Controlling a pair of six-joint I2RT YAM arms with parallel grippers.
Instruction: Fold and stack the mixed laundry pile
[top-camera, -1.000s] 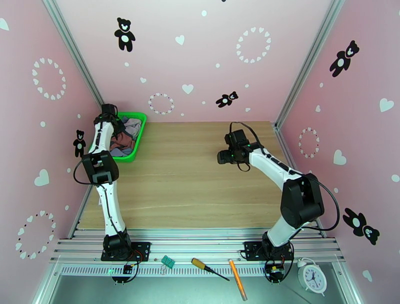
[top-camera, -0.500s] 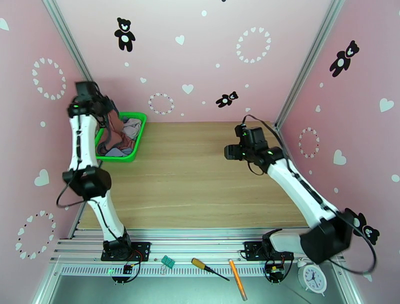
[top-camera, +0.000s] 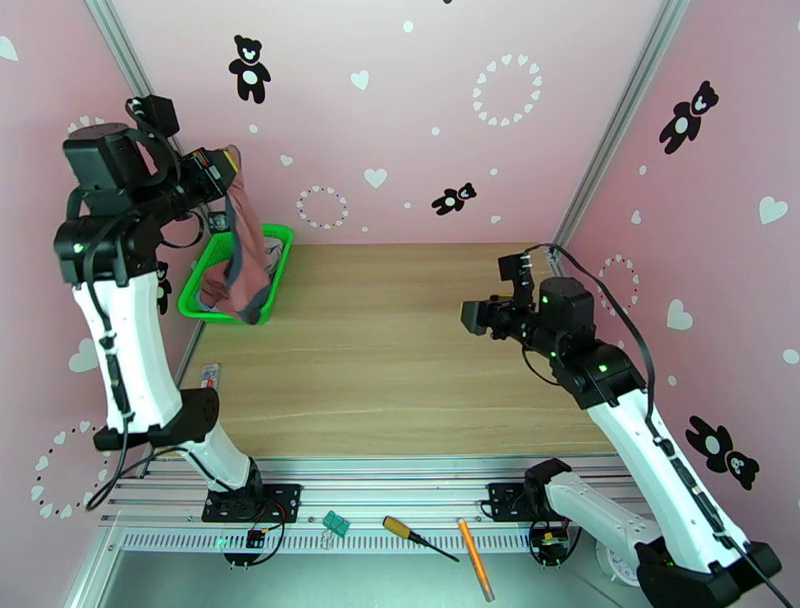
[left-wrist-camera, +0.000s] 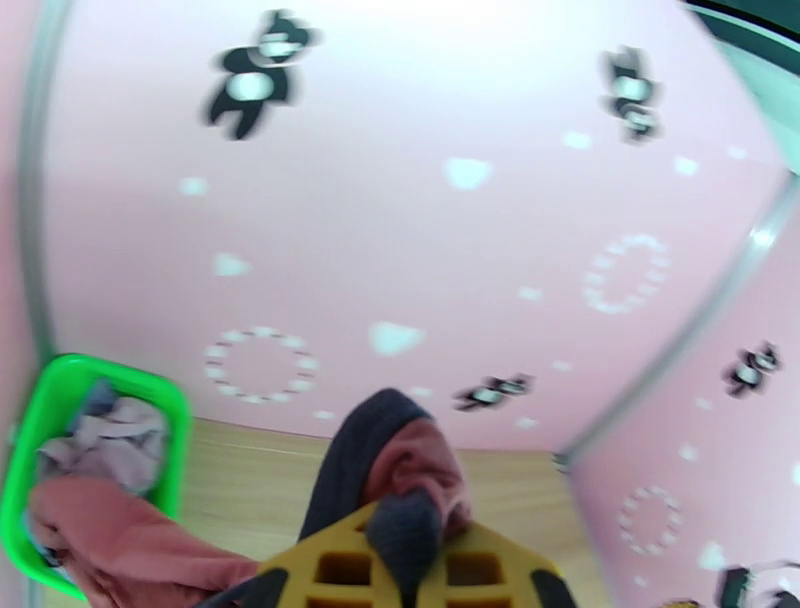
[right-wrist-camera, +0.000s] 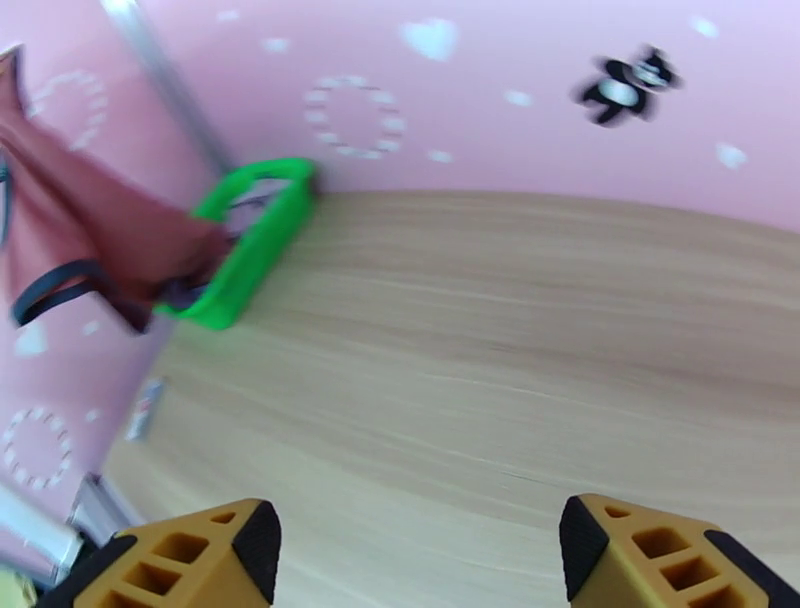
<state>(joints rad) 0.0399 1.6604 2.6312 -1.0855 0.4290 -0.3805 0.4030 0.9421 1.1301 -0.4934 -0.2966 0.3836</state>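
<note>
My left gripper (top-camera: 220, 166) is raised high by the left wall, shut on the rust-red top (top-camera: 243, 262). The top has dark trim and hangs down into the green basket (top-camera: 284, 246). In the left wrist view the pinched fold (left-wrist-camera: 410, 465) bulges above the yellow fingers (left-wrist-camera: 330, 570). A pale grey-lilac piece (left-wrist-camera: 120, 440) of the laundry pile lies in the basket (left-wrist-camera: 180, 420). My right gripper (top-camera: 476, 316) hovers open over the right half of the table, nothing between its fingertips (right-wrist-camera: 250, 540). The right wrist view shows the hanging top (right-wrist-camera: 90, 230) and the basket (right-wrist-camera: 255, 250) to its left.
The wooden table (top-camera: 380, 340) spreads between both arms. A small flat item (top-camera: 208, 377) lies at its left edge. A screwdriver (top-camera: 418, 537), an orange pen (top-camera: 475, 558) and a clock (top-camera: 625, 555) rest on the near rail. Pink walls close in the sides.
My left arm has risen from inside the basket, pulling the rust-red top up with it. The right arm has swung back to the right and its jaws have widened.
</note>
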